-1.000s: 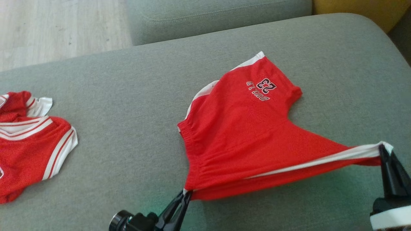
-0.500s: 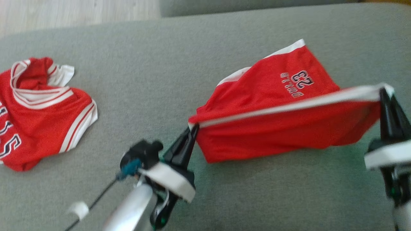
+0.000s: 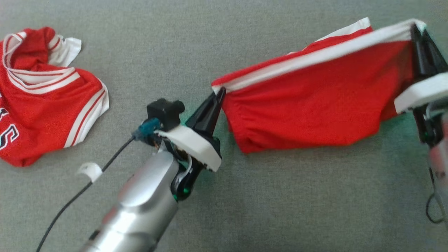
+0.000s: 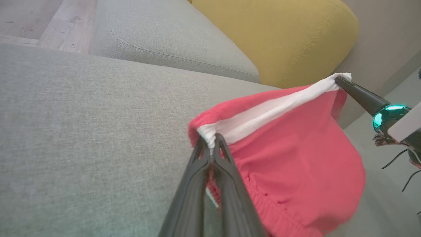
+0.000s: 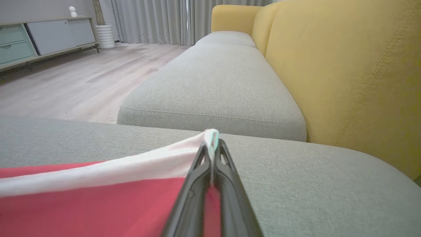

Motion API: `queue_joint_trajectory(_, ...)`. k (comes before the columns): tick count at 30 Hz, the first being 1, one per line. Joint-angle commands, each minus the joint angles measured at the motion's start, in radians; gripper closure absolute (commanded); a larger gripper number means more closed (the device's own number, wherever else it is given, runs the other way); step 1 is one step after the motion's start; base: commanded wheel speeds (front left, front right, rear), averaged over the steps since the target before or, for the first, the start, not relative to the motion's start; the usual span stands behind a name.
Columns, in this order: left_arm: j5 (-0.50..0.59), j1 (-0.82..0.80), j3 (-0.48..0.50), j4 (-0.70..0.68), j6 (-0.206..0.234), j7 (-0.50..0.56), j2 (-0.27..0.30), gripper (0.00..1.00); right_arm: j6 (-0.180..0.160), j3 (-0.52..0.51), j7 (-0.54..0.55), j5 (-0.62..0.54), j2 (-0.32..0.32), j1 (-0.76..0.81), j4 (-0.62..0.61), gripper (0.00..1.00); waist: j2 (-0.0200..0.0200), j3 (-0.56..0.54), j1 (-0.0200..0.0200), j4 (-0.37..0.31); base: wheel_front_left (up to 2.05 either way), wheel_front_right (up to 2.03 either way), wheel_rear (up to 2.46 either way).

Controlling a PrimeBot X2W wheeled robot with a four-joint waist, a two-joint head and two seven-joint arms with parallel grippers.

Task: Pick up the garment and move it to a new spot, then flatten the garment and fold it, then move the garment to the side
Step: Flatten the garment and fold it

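Grips the red garment (image 3: 308,105) by its white band, left tool (image 3: 218,93) and right tool (image 3: 415,29) each clamped on one end. Holds it taut above a sofa cushion (image 3: 280,210), well apart from a crumpled jersey (image 3: 42,105).

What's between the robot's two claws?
The red shorts, their white-striped edge stretched from the left gripper to the right gripper, seen in the head view.

Red shorts (image 3: 308,105) with a white side stripe (image 3: 315,57). Red jersey (image 3: 42,115) with red-and-white striped trim (image 3: 38,85) and dark, white-edged lettering (image 3: 7,132). Grey cushion (image 3: 280,196). Mustard-yellow backrest (image 5: 345,65). Pale wood floor (image 5: 65,89). Black left gripper (image 3: 219,92) and right gripper (image 3: 416,27) on white mounts (image 3: 190,147); silver forearm (image 3: 147,203).
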Motion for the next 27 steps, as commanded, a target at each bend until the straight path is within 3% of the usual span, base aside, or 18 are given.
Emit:
queue_joint_trajectory(1, -0.006, -0.047, 0.017, -0.001, -0.006, -0.021, 0.010, 1.00, -0.001, 0.032, -0.023, -0.003, -0.004, -0.041, 0.011, 1.00, 0.0000, 0.017, -0.0002, 0.001, 0.00, 0.00, 0.00)
queue_joint_trajectory(3, -0.015, -0.068, 0.002, 0.029, -0.006, -0.036, 0.010, 1.00, -0.001, 0.062, -0.039, 0.004, 0.008, -0.083, 0.067, 0.95, 0.0000, 0.025, -0.0002, -0.001, 0.00, 0.00, 0.00)
queue_joint_trajectory(5, -0.021, -0.082, -0.011, 0.058, -0.006, -0.052, 0.009, 1.00, -0.001, 0.089, -0.056, 0.016, 0.022, -0.118, 0.121, 0.71, 0.0000, 0.030, -0.0002, -0.004, 0.00, 0.00, 0.00)
queue_joint_trajectory(6, -0.025, -0.087, -0.019, 0.070, -0.006, -0.060, 0.009, 0.94, -0.001, 0.103, -0.063, 0.021, 0.029, -0.133, 0.144, 0.33, 0.0000, 0.032, -0.0002, -0.006, 0.00, 0.00, 0.00)
queue_joint_trajectory(7, -0.029, -0.091, -0.023, 0.083, -0.006, -0.069, 0.009, 0.76, -0.001, 0.114, -0.070, 0.024, 0.034, -0.145, 0.166, 0.00, 0.0000, 0.032, -0.0002, -0.008, 0.00, 0.00, 0.00)
queue_joint_trajectory(8, -0.031, -0.095, -0.027, 0.096, -0.006, -0.078, 0.009, 0.51, -0.001, 0.124, -0.076, 0.028, 0.039, -0.154, 0.184, 0.00, 0.0000, 0.032, -0.0002, -0.009, 0.00, 0.00, 0.00)
queue_joint_trajectory(9, -0.031, -0.097, -0.031, 0.108, -0.006, -0.087, 0.009, 0.00, -0.001, 0.131, -0.081, 0.034, 0.044, -0.158, 0.197, 0.00, 0.0000, 0.029, -0.0002, -0.011, 0.00, 0.00, 0.00)
queue_joint_trajectory(16, 0.015, -0.064, -0.030, 0.141, 0.015, -0.153, 0.020, 0.00, -0.001, 0.150, -0.089, 0.086, 0.078, -0.075, 0.162, 0.00, 0.0000, -0.029, -0.0002, -0.030, 0.00, 0.00, 0.00)
queue_joint_trajectory(19, 0.080, -0.010, 0.011, 0.073, 0.077, -0.163, 0.032, 0.00, -0.001, 0.155, -0.089, 0.122, 0.093, 0.023, 0.106, 0.00, 0.0000, -0.073, -0.0002, -0.038, 0.00, 0.00, 0.00)
queue_joint_trajectory(24, 0.266, 0.193, 0.145, -0.190, 0.215, -0.164, 0.043, 0.00, -0.001, 0.154, -0.089, 0.174, 0.106, 0.171, 0.059, 0.00, 0.0000, -0.147, -0.0002, -0.031, 0.00, 0.00, 0.00)
queue_joint_trajectory(27, 0.365, 0.327, 0.190, -0.312, 0.272, -0.164, 0.035, 0.00, -0.001, 0.118, -0.089, 0.177, 0.094, 0.207, 0.076, 0.00, 0.0000, -0.184, -0.0002, -0.006, 0.00, 0.00, 0.00)
